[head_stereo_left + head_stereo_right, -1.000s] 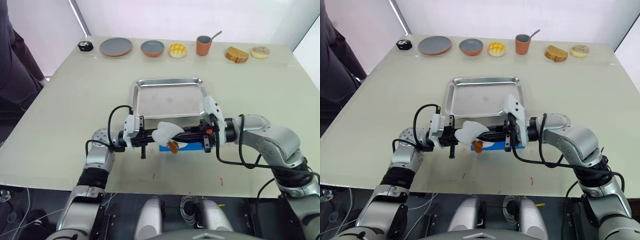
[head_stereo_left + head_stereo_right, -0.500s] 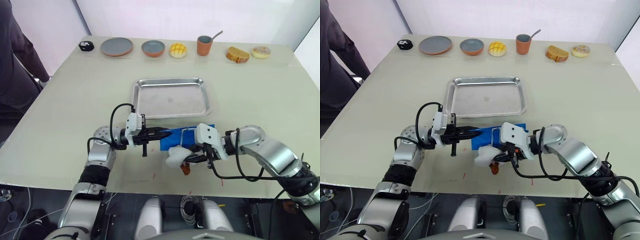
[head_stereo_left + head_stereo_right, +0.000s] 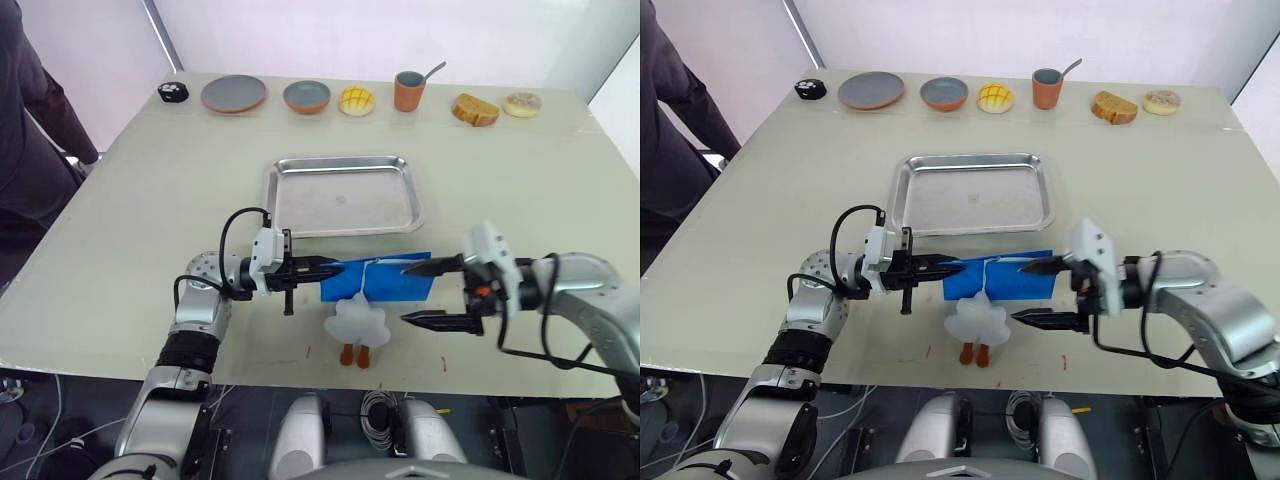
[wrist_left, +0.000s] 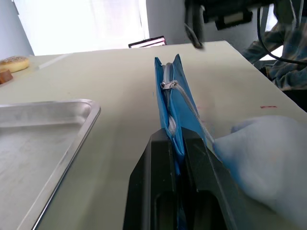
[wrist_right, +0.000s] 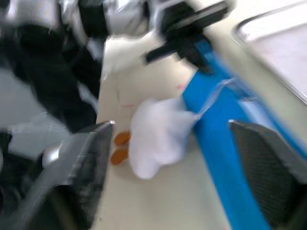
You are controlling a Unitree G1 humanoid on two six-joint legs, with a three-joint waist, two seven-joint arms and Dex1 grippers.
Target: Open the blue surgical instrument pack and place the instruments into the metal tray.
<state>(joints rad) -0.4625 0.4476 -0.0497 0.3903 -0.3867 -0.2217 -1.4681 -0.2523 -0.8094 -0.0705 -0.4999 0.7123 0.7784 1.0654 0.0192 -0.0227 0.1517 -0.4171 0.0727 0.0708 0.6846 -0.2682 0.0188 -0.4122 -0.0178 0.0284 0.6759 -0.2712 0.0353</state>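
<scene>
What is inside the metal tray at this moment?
Nothing: the metal tray shows only its bare steel bottom. The blue surgical instrument pack lies on the table just in front of it, pinched by the left gripper; its contents are hidden.

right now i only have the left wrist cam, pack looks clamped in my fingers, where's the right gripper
observer: the right gripper is open, fingers spread wide, by the other end of the blue surgical instrument pack, holding nothing.
operator: whats the white blob next to me
observer: a white fluffy toy with orange feet, lying on the table at the pack's near edge.
operator: anything in the tray yet
observer: no, the metal tray holds nothing.
</scene>
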